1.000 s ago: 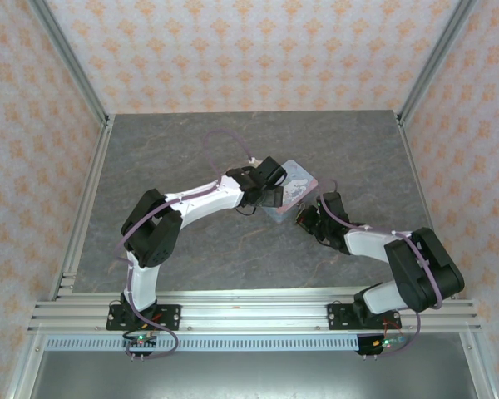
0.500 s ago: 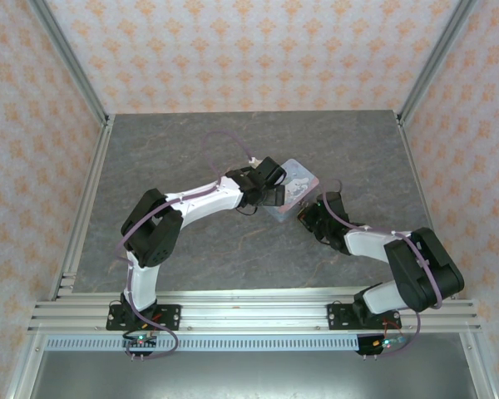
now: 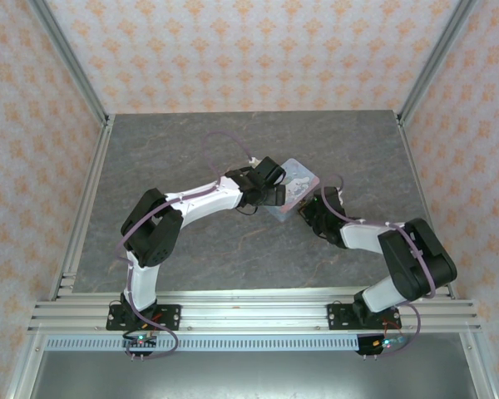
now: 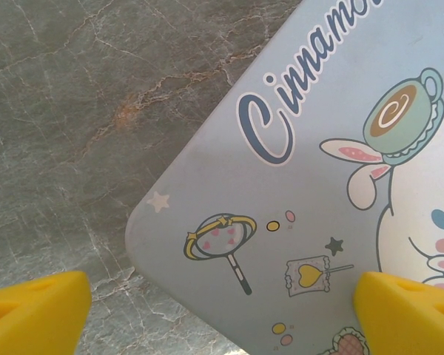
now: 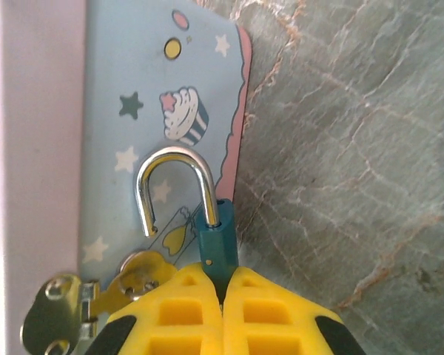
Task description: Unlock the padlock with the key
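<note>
There is one tin (image 3: pixel 298 179), one padlock (image 5: pixel 215 248) and two grippers on a grey stone table (image 3: pixel 191 150). The tin is pastel blue with a white cartoon dog on its lid.

The padlock sits against the tin's scalloped pink edge, its teal body pinched between the yellow fingers of the right gripper (image 5: pixel 223 292), which are clenched on it. Its single silver shackle (image 5: pixel 174 174) arches over the tin's side. One leg is seated in the body and the other end is free, just above the tin's metal hasp (image 5: pixel 59 318).

The left gripper (image 4: pixel 222 314) hovers over the tin's rounded corner with its two fingertips spread wide, one to each side, grasping nothing.

Bare table lies open on the tin's far side and to its left, out to the aluminium frame rails (image 3: pixel 87 208). The near side of the tin is bare table between the two arms.
</note>
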